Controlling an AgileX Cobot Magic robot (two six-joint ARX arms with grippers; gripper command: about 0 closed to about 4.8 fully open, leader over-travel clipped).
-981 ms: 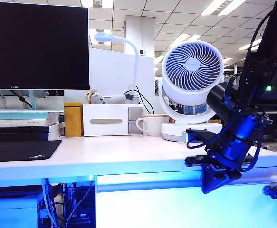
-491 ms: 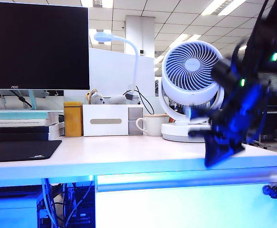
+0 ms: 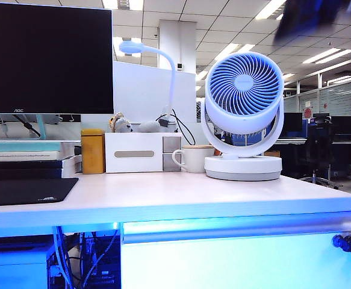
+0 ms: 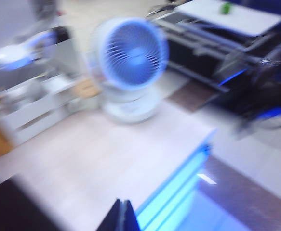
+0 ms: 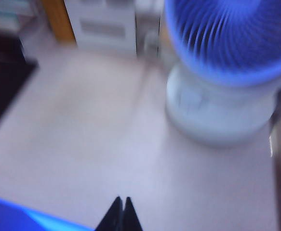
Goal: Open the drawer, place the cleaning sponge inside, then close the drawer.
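— Where's the drawer [image 3: 235, 259]?

— Under the counter [image 3: 163, 195], on the right half. Its white front glows blue, it sits flush and closed, and the black knob [image 3: 344, 242] is at its right edge.

— And the sponge?

— I can't see it anywhere from here, on the counter or in the wrist views.

— The claws?

— Both are up in the air over the counter. The left claw [image 4: 122, 215] shows only as two dark tips pressed together, nothing between them, hanging above the counter's front edge where the blue light runs. The right claw [image 5: 120, 214] is the same: tips clenched tight, holding nothing, above the bare counter in front of the fan [image 5: 229, 62].

— Can you see the arms from the front?

— Only a dark blur at the very top right [image 3: 319, 15], above the fan [image 3: 244, 114]. Too smeared to tell more.

— What else is on the counter?

— A white mug [image 3: 193, 159] just left of the fan's base, a white organizer box [image 3: 140, 152] beside it, an orange-yellow box [image 3: 93, 151] next to that, a black mat [image 3: 24, 189] at the far left, and a monitor [image 3: 47, 57] behind. A white gooseneck lamp [image 3: 148, 51] arches over the organizer.
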